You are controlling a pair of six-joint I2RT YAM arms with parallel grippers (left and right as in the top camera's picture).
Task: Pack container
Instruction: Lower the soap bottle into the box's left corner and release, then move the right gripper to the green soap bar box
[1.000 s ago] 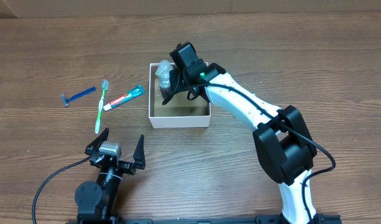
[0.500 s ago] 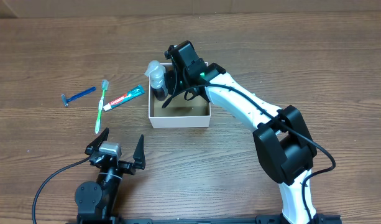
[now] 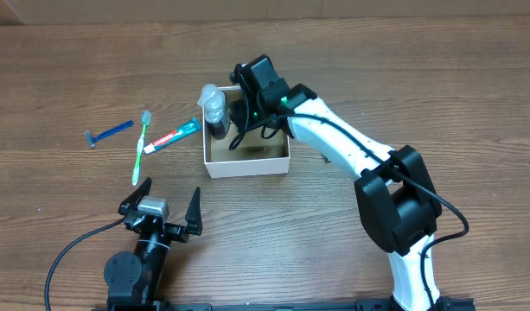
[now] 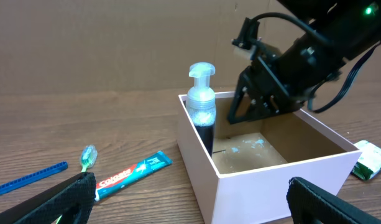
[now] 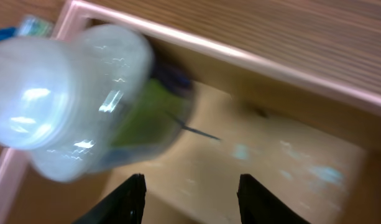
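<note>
A table of brown wood with a clear grain fills the overhead view, a plain tan backdrop stands along its far edge, and the soft, even light makes only weak shadows.

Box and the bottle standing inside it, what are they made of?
The box looks like thin cardboard: matte white walls, brown floor inside, sharp folded corners. The bottle looks like plastic: its see-through top shines in the light; the lower part is dark, maybe from what's inside.
</note>
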